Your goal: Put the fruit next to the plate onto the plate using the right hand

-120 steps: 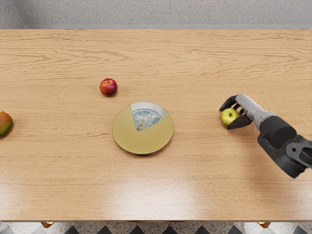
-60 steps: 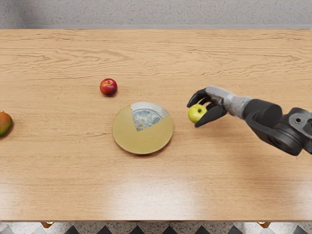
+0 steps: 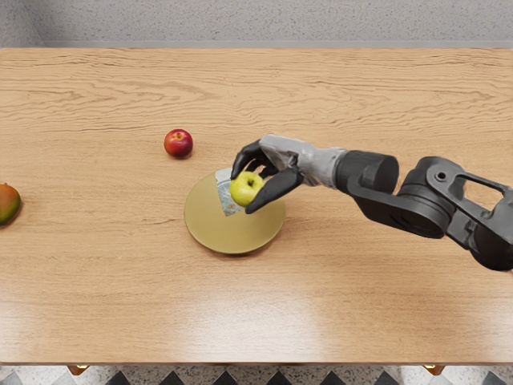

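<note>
Right arm stretched leftward; right hand curled around apple.

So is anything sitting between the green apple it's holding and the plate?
Nothing visible. The right hand holds the small yellow-green apple over the round yellow plate; the round red apple lies apart, to its upper left.

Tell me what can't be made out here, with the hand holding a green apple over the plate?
Head view: whether the green apple touches the plate; the downward angle hides any gap.
Head view: the plate's grey patch, partly covered by apple and right hand.
Head view: the orange-green fruit, cut by the left edge.
Left arm: outside the picture.
</note>
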